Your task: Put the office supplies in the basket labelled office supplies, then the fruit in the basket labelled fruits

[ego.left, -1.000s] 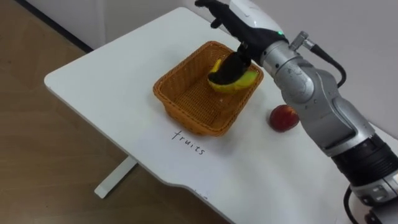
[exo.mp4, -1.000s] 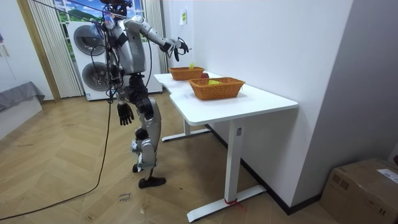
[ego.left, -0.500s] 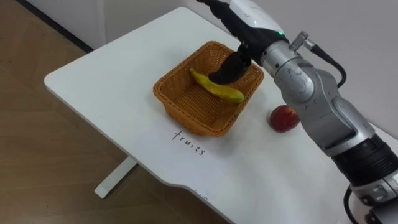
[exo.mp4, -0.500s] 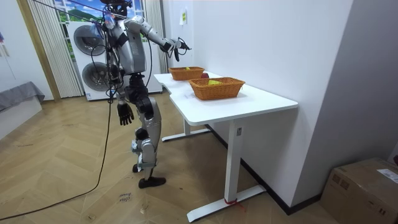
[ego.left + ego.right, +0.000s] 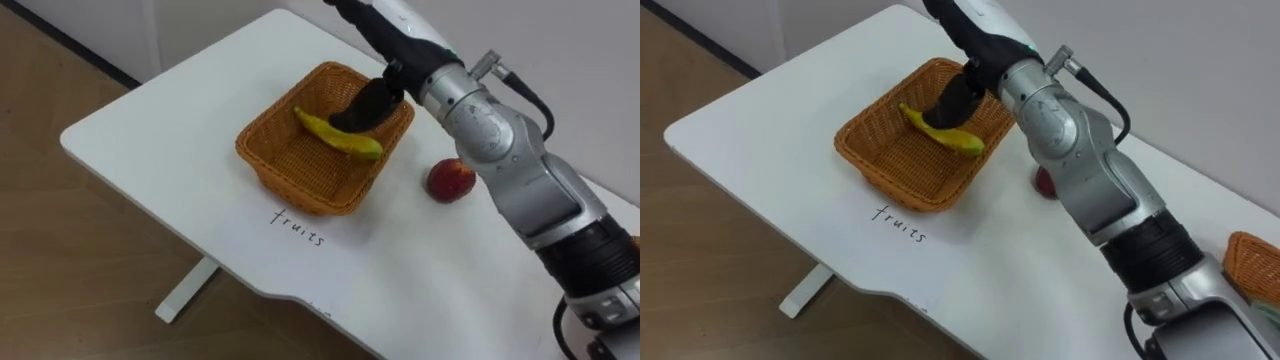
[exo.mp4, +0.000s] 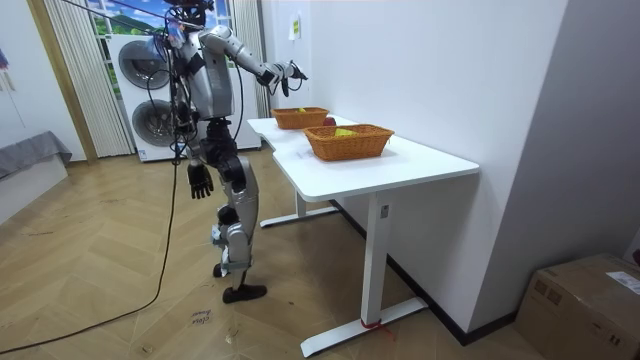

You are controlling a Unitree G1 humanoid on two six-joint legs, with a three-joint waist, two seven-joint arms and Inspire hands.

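A yellow banana (image 5: 335, 135) lies loose inside the wicker basket (image 5: 285, 180) on the white table (image 5: 150, 130). My right hand (image 5: 400, 35) hovers over the basket's far rim, open and holding nothing, its dark thumb (image 5: 365, 105) hanging just above the banana. A red apple (image 5: 451, 180) sits on the table right of the basket, beside my right forearm. In the room view I stand at the far table with the right hand (image 6: 288, 72) stretched out over that basket (image 6: 300, 117). My left hand (image 6: 200, 180) hangs relaxed at my side.
A second wicker basket (image 5: 1252, 255) stands at the far right, the nearer basket (image 6: 348, 141) in the room view, with something yellow in it. A handwritten label (image 5: 297, 227) marks the table in front of the first basket. The wall runs behind the table.
The banana has left my right hand and now lies flat in the basket. The hand has lifted slightly and stays above the far rim. The head camera shifted a little.
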